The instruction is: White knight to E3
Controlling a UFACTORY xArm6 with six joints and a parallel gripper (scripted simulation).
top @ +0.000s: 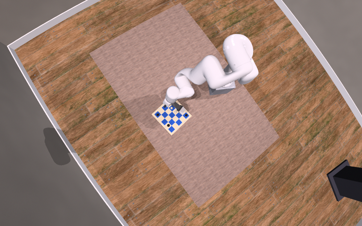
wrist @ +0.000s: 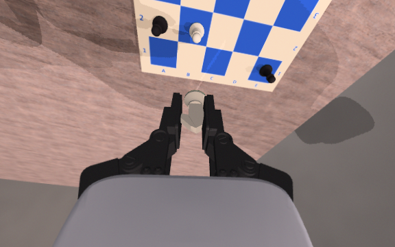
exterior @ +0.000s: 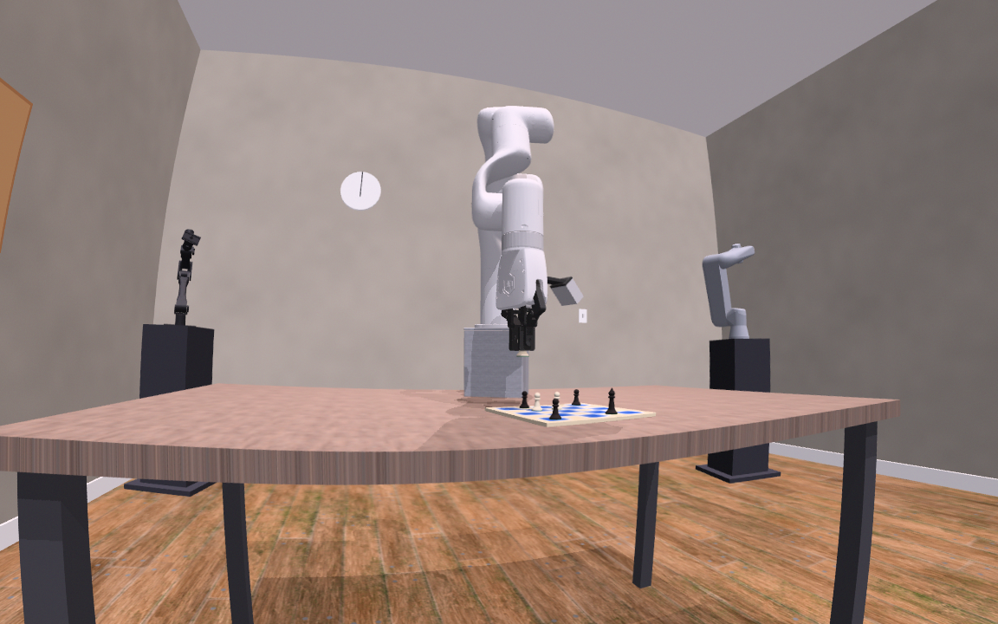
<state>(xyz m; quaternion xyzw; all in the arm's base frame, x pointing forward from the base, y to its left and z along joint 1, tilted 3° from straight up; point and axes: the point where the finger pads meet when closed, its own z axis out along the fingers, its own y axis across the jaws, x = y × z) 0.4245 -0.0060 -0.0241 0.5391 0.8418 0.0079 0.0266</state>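
Observation:
My gripper (wrist: 193,106) (exterior: 521,347) (top: 173,107) is shut on the white knight (wrist: 192,118), which it holds upright in the air, well above the near edge of the blue-and-cream chessboard (wrist: 238,58) (exterior: 631,415) (top: 162,123). In the wrist view the knight hangs in front of the board's row 1, around columns B and C. A white pawn (wrist: 196,32) (exterior: 536,400) stands on B2. Black pawns stand on A2 (wrist: 158,25) and E1 (wrist: 266,72). More black pieces (exterior: 611,400) (exterior: 555,407) stand farther along the board.
The board lies on a wooden table (exterior: 293,426) close to the arm's grey base block (exterior: 483,360). The table's edge (wrist: 286,137) runs just right of the board in the wrist view. Two other arms on dark pedestals (exterior: 175,356) (exterior: 738,364) stand off the table.

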